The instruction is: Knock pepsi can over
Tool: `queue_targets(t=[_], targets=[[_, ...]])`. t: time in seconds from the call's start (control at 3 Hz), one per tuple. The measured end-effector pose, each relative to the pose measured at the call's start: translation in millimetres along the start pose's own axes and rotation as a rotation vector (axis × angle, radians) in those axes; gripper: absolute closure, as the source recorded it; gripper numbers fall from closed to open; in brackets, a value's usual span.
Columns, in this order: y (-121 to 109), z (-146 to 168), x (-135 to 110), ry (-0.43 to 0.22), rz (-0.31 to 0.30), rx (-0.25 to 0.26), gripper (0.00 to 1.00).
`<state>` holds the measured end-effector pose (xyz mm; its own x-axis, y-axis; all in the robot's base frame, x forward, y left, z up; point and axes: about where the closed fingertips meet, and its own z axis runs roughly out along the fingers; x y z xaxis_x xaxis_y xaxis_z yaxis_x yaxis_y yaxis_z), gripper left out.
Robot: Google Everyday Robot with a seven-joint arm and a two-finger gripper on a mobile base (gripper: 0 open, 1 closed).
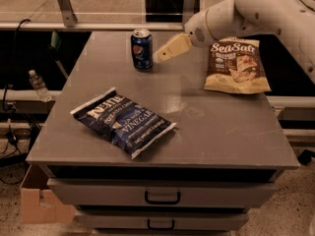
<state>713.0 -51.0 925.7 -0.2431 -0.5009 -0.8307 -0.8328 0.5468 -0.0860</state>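
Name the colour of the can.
The can is dark blue, silver-topped; camera view. The gripper is beside it.

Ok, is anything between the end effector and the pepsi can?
Nothing. In the camera view the end effector hangs close beside the pepsi can, with at most a sliver of bare table between them.

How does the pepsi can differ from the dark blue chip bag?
The pepsi can stands upright near the far edge of the table; the dark blue chip bag lies flat near the front. The can is much smaller than the bag. The gripper hovers close beside the can. Both are dark blue.
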Motion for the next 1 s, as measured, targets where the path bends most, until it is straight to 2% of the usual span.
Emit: queue_targets(t=[0.33, 0.67, 1.0], targets=[[-7, 37, -10, -0.098, 0.057, -0.029, 0.00], [1, 83, -15, -0.164, 0.105, -0.107, 0.00], [8, 111, -11, -0.185, 0.171, -0.180, 0.18]])
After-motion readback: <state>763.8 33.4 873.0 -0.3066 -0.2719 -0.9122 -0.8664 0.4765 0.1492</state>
